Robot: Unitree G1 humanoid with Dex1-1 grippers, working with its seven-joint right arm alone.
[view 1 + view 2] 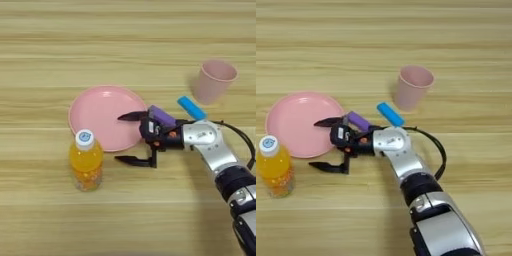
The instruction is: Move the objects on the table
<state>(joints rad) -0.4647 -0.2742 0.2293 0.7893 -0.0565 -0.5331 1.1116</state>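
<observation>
A wide pink plate [102,116] lies flat on the wooden table [125,40], left of centre. The orange-drink bottle [86,161] with its white cap stands upright just in front of the plate's near-left rim. A pale pink cup [214,80] stands upright at the back right. My right gripper [129,139] reaches in from the right and is open: one black finger lies over the plate's right rim, the other over the table in front of it. The plate's near-right rim shows between the fingers, and the bottle is a short way to their left.
A purple block [161,116] and a blue block [191,107] show beside the wrist, between plate and cup; whether they rest on the table or belong to the arm I cannot tell. A black cable [437,147] loops off the silver forearm.
</observation>
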